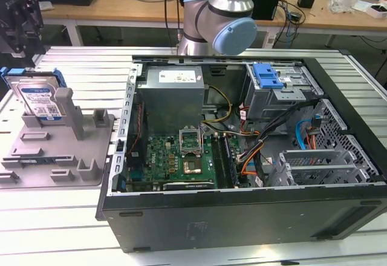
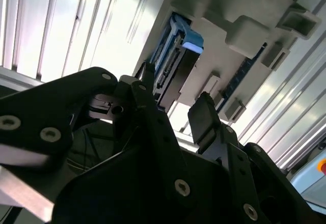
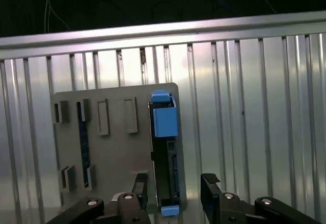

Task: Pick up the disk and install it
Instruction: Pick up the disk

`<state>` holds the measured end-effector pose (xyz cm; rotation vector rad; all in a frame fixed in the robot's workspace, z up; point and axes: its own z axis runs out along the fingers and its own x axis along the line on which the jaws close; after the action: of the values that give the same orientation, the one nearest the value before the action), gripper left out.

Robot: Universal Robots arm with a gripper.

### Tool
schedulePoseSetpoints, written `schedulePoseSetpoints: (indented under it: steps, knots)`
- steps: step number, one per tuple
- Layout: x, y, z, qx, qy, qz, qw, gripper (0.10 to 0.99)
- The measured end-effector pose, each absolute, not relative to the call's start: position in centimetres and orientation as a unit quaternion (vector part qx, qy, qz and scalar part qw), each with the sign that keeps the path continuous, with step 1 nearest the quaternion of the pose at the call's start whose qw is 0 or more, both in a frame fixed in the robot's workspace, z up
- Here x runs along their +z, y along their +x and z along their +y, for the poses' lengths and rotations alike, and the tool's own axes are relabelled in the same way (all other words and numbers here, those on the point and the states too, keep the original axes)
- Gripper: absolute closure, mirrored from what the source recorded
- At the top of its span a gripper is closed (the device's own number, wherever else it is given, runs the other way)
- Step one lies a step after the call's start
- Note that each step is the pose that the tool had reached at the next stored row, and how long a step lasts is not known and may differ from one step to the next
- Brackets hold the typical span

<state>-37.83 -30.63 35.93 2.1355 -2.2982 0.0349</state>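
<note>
The disk (image 1: 39, 97), a silver drive with a white-and-blue label in a blue carrier frame, stands on edge, propped in the grey fixture plate (image 1: 57, 151) at the exterior view's left. Both wrist views show the disk (image 3: 164, 152) (image 2: 175, 63) edge-on. My gripper (image 3: 174, 188) (image 2: 175, 104) hangs open just above it. One black finger (image 3: 140, 187) stands to one side of the drive's edge and the other to the opposite side. Neither finger touches the disk, and nothing is held.
An open computer case (image 1: 242, 217) lies on the ribbed aluminium table (image 1: 60, 230), to the exterior view's right of the fixture. Inside are a motherboard (image 1: 181, 157), a power supply (image 1: 172, 94), cables, and a drive bay with a blue latch (image 1: 268, 75). The arm's elbow (image 1: 217, 18) rises behind the case.
</note>
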Motion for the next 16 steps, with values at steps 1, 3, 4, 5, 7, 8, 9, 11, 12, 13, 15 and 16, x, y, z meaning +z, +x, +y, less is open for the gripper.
schedulePoseSetpoints:
  steps: [1, 3, 4, 5, 7, 8, 9, 11, 12, 13, 15, 16]
  knots:
    - [35.9, -37.9, -30.5, 0.011, 0.682, -0.731, 0.002, 0.545]
    - [35.9, -38.4, -30.3, 0.011, 0.683, -0.730, 0.002, 0.545]
    - [35.8, -38.8, -30.3, 0.011, 0.683, -0.730, 0.002, 0.545]
    - [35.8, -39.2, -30.3, 0.011, 0.683, -0.730, 0.002, 0.545]
    - [35.7, -40.0, -30.3, 0.011, 0.683, -0.730, 0.002, 0.545]
    - [35.6, -40.3, -30.3, 0.011, 0.683, -0.730, 0.003, 0.545]
    - [35.6, -40.4, -30.4, 0.011, 0.683, -0.730, 0.003, 0.545]
    - [35.4, -40.6, -30.7, 0.011, 0.683, -0.730, 0.004, 0.545]
    - [35.3, -40.6, -30.8, 0.011, 0.683, -0.730, 0.004, 0.545]
    - [35.1, -40.7, -30.9, 0.011, 0.683, -0.730, 0.005, 0.545]
    - [34.8, -40.8, -31.0, 0.009, 0.683, -0.730, 0.007, 0.545]
    - [34.8, -40.9, -31.0, 0.008, 0.683, -0.730, 0.007, 0.545]
